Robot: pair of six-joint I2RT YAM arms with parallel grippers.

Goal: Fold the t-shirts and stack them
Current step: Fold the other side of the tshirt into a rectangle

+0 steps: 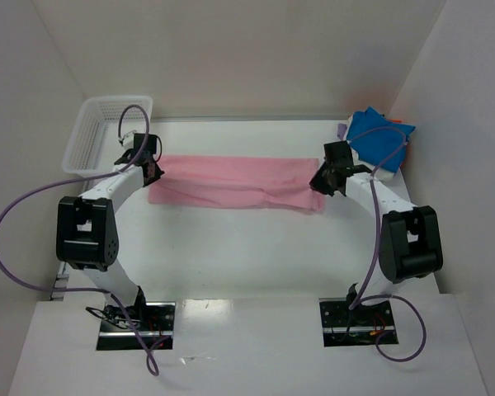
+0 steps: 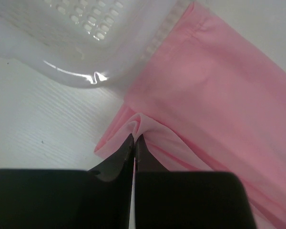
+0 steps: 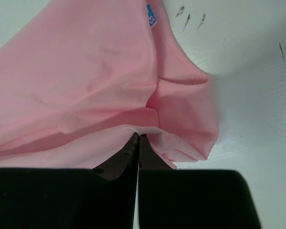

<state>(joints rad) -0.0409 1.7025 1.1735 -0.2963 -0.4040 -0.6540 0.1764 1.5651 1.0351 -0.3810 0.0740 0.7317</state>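
Left gripper (image 2: 134, 143) is pressed together on a fold at one end of the light pink t-shirt (image 1: 231, 181), just beside the white mesh basket (image 1: 99, 132). Right gripper (image 3: 137, 139) pinches the opposite end, near the bright blue t-shirt (image 1: 378, 132) at the far right of the table (image 1: 231, 247).

We cannot read the blue label (image 3: 152, 19) on the pink shirt (image 3: 86, 71) beyond the right hand (image 3: 137, 138); beyond the left hand (image 2: 134, 140), the blurred basket (image 2: 62, 52) runs off the top edge.
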